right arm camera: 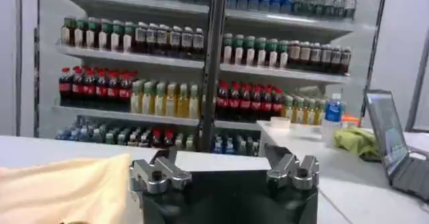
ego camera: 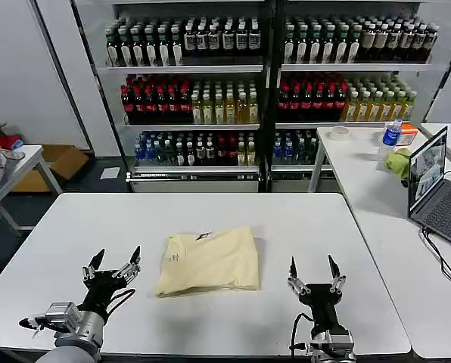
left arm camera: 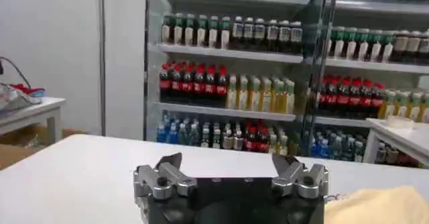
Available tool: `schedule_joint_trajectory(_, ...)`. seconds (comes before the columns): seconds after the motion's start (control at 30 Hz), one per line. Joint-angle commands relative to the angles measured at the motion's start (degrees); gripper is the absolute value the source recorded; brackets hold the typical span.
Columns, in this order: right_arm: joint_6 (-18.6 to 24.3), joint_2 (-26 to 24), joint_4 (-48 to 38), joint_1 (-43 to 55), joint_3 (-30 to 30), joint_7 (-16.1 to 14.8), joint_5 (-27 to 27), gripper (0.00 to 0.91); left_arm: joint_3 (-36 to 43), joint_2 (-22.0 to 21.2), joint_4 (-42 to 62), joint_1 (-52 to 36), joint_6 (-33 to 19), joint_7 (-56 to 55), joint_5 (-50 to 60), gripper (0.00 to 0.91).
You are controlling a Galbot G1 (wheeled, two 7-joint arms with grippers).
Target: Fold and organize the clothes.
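A cream T-shirt [ego camera: 208, 261] lies folded at the middle of a white table [ego camera: 339, 227], with bare tabletop on every side. The left gripper [ego camera: 115, 262] and right gripper [ego camera: 313, 270] hover near the front edge, flanking the T-shirt, fingers spread wide, holding nothing. The T-shirt's underside folds are hidden; its neck label seems to face up.

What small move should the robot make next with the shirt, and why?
Probably none beyond squaring up: the shirt already lies folded on the table, and the left gripper and right gripper sit open beside it, apart. Perhaps straighten its skewed near edge.
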Motion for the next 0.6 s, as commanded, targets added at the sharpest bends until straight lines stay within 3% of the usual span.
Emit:
schedule_joint_trajectory(0.03,-0.82,-0.35,0.02,0.62,0.24,0.68,0.55,0.907,-0.17,-0.19,0.08,0.03,-0.01,0.06,0.01,0.907)
schedule_joint_trajectory(0.6,-4.50,-0.68,-0.34,2.38,0.44,1.29,3.69,0.907,-0.61,-0.59,-0.15,0.35,-0.03,0.22,0.00,0.907)
